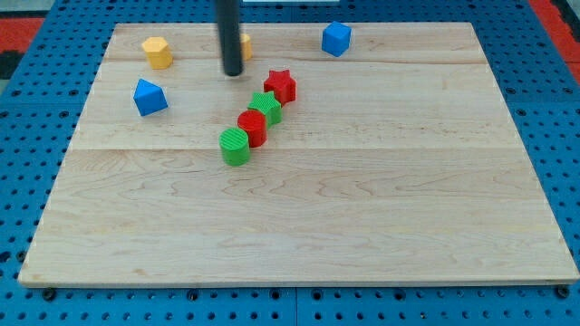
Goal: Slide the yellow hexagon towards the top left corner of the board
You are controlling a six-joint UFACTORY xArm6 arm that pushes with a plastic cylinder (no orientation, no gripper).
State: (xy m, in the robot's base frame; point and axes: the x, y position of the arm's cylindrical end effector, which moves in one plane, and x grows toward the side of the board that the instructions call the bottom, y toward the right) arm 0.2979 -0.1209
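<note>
The yellow hexagon (157,52) lies near the board's top left. My tip (233,71) is to its right, well apart from it. A second yellow block (246,45) sits just behind the rod, mostly hidden; its shape cannot be made out. Below and right of the tip, a diagonal row holds a red star (280,86), a green star (265,107), a red cylinder (252,128) and a green cylinder (236,146).
A blue block (149,97) lies at the left, below the yellow hexagon. A blue cube (336,39) sits near the top edge, right of centre. The wooden board (362,208) rests on a blue pegboard surface.
</note>
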